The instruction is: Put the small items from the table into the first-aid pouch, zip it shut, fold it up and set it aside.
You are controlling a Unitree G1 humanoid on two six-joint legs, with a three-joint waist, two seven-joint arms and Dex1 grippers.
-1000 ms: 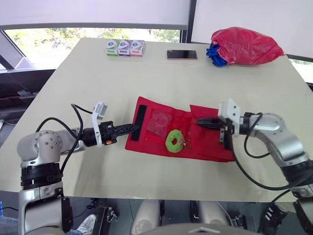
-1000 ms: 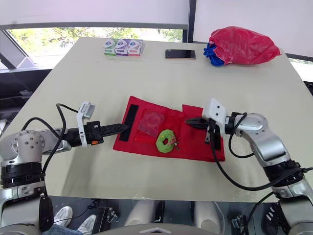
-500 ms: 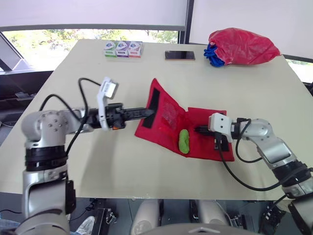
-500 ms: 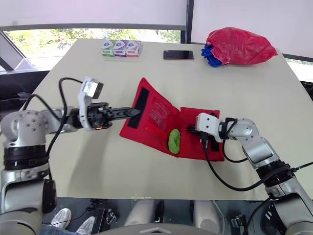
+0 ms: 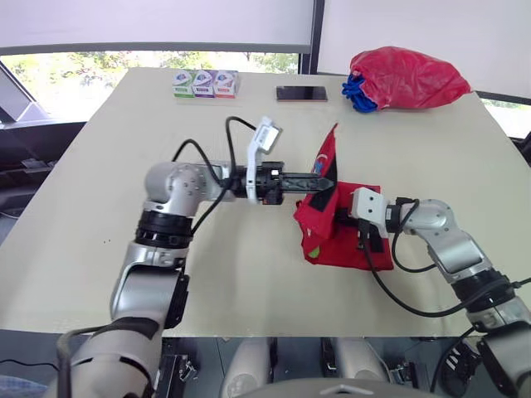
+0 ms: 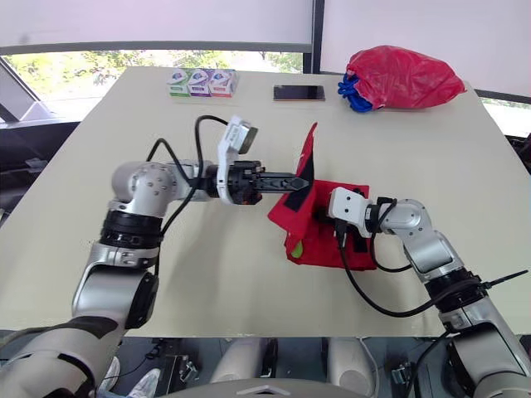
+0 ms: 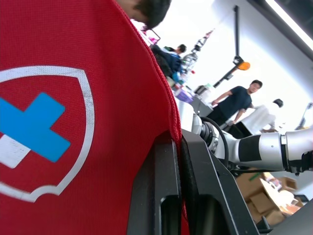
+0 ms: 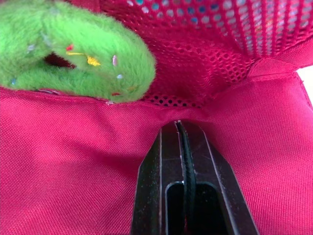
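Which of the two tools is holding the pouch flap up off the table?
The left tool, shut on the upright flap of the first-aid pouch; the right tool grips the part lying flat.

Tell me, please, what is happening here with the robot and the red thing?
The robot is partway through folding the red first-aid pouch on the table. Its left fingers pinch one flap and hold it upright, while the right fingers pinch the other half, which lies flat. A green plush toy sits in the fold.
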